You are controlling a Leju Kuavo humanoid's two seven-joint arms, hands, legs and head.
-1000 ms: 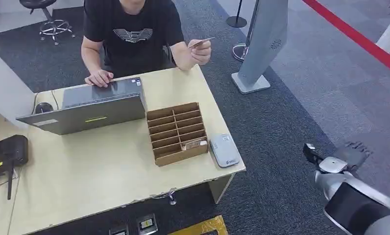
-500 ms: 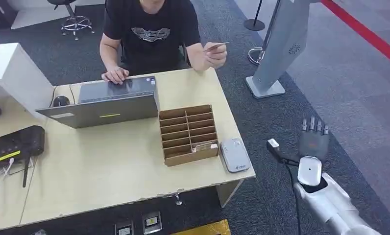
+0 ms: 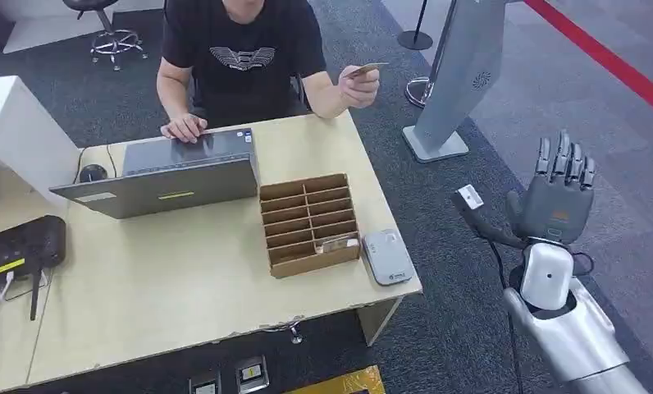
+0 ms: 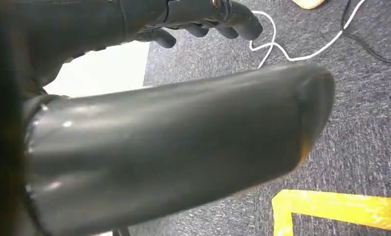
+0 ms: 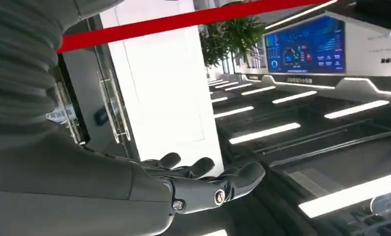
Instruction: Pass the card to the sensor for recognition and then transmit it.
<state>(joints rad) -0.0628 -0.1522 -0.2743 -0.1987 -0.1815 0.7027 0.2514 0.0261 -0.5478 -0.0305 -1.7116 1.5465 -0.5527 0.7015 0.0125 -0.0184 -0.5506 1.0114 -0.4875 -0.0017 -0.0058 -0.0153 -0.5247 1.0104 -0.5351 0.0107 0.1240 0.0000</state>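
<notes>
A person seated behind the table holds a tan card [image 3: 363, 71] up in one hand, above the table's far right corner. The grey-white card sensor [image 3: 388, 256] lies flat near the table's front right corner. My right hand [image 3: 557, 197] is raised to the right of the table, over the carpet, fingers straight up and apart, holding nothing; it is well short of the card. In the right wrist view that right hand [image 5: 203, 184] is spread and empty. My left hand [image 4: 198, 19] hangs over the carpet with loose fingers and nothing in them.
A cardboard slot organizer [image 3: 308, 223] with a card in one front slot [image 3: 337, 243] stands beside the sensor. An open laptop [image 3: 163, 176] sits in front of the person, a black device [image 3: 15, 250] at the table's left. A grey kiosk stand [image 3: 458, 74] rises behind my right hand.
My right arm has lifted from low beside me to chest height, the hand turning fingers-up. The view has shifted a little. The person still holds the card up.
</notes>
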